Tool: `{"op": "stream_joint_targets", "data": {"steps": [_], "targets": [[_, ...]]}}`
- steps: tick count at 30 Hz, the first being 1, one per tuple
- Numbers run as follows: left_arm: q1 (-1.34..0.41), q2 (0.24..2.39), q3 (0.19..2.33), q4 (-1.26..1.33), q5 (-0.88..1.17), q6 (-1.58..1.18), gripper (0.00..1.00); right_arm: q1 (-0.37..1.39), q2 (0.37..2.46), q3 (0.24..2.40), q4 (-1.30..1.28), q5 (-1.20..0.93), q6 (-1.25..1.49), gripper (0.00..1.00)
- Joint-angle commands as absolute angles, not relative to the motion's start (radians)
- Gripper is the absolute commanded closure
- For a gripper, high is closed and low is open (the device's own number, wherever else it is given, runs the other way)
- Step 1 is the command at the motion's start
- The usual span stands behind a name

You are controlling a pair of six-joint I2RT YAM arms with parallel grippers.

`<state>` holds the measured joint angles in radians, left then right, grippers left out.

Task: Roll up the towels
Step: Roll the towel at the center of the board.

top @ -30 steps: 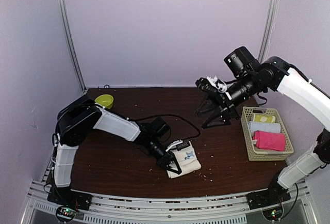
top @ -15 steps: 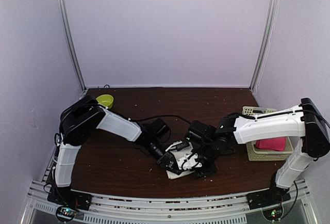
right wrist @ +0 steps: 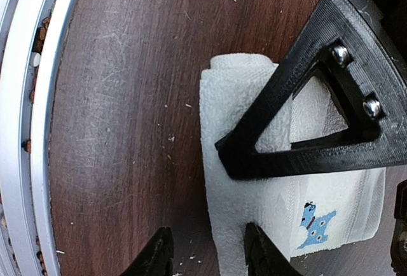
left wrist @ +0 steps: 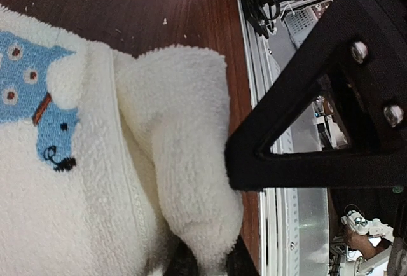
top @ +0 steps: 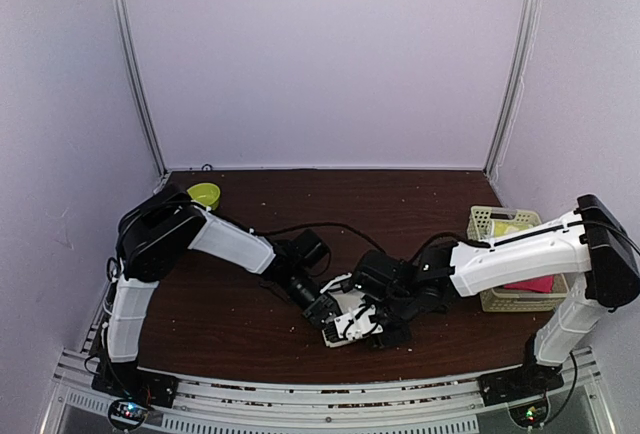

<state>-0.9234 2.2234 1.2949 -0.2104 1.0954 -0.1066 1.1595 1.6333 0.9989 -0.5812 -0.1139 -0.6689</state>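
Left hand (left wrist: 219,212) pinches cream towel (left wrist: 89,206) fold; right hand (right wrist: 216,203) astride towel edge, grip unclear.

Pale lilac walls (top: 320,54) with metal corner posts (top: 135,64) enclose a dark brown wooden table (top: 220,326) under even light.

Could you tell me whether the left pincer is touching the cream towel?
Touching. The left wrist view shows the left pincer pinching the folded edge of the cream towel.

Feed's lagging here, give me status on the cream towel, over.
Left claw shut on cream towel. Right claw over its end, grip unclear. Cable behind, apart from towel.
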Motion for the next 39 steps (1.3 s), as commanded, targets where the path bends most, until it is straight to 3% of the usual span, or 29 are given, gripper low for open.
{"op": "stream_joint_targets", "data": {"steps": [1,8,18,34,39], "targets": [[-0.933,2.293,1.269,-0.311,1.023,-0.089,0.90,1.177,1.645,0.958,-0.464,-0.026,-0.666,0.59],[-0.929,2.294,1.285,-0.380,1.049,-0.040,0.90,1.182,1.692,0.915,-0.402,0.046,-0.696,0.59],[-0.916,2.306,1.291,-0.395,1.057,-0.040,0.92,1.186,1.600,1.058,-0.601,-0.024,-0.683,0.59],[-0.914,2.291,1.285,-0.402,1.046,-0.033,0.92,1.187,1.725,0.964,-0.466,-0.009,-0.708,0.59],[-0.910,2.217,1.260,-0.419,1.026,-0.012,0.75,1.171,1.781,0.952,-0.454,-0.022,-0.720,0.67]]}}
